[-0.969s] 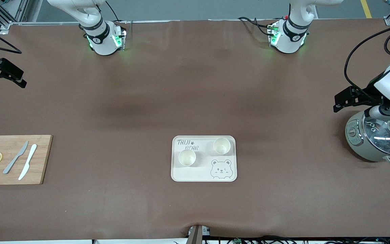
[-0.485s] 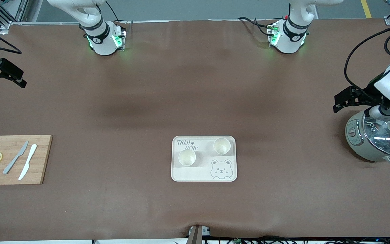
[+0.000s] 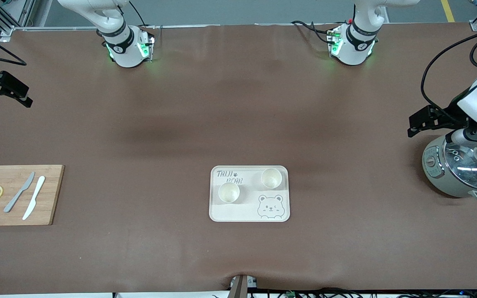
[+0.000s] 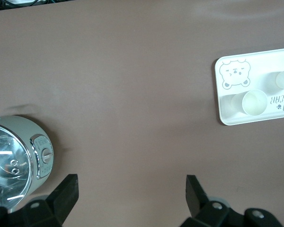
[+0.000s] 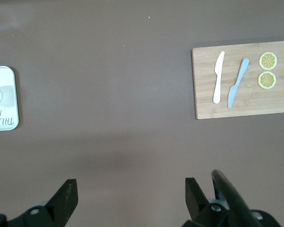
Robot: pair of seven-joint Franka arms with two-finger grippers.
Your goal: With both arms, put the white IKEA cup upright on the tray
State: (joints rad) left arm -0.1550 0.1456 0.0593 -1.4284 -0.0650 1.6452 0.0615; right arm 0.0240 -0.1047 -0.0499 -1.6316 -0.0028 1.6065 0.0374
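The cream tray [image 3: 246,212] with the bear drawing lies in the middle of the table. Two white cups stand upright on it, mouths up. One cup [image 3: 229,193] is nearer the front camera; the other cup [image 3: 271,178] sits toward the left arm's end. My left gripper [image 3: 411,125] hangs open and empty over the table beside the rice cooker. From the left wrist, the gripper [image 4: 131,182] is over bare table, with the tray [image 4: 260,66] and a cup [image 4: 254,102] well away. My right gripper [image 3: 25,97] [image 5: 131,185] is open and empty over the table's edge at the right arm's end; the tray's corner [image 5: 7,78] shows there.
A wooden cutting board [image 3: 52,194] [image 5: 206,101] with two knives and two lemon slices lies at the right arm's end. A grey rice cooker [image 3: 449,188] [image 4: 19,137] with a glass lid stands at the left arm's end. Brown cloth covers the table.
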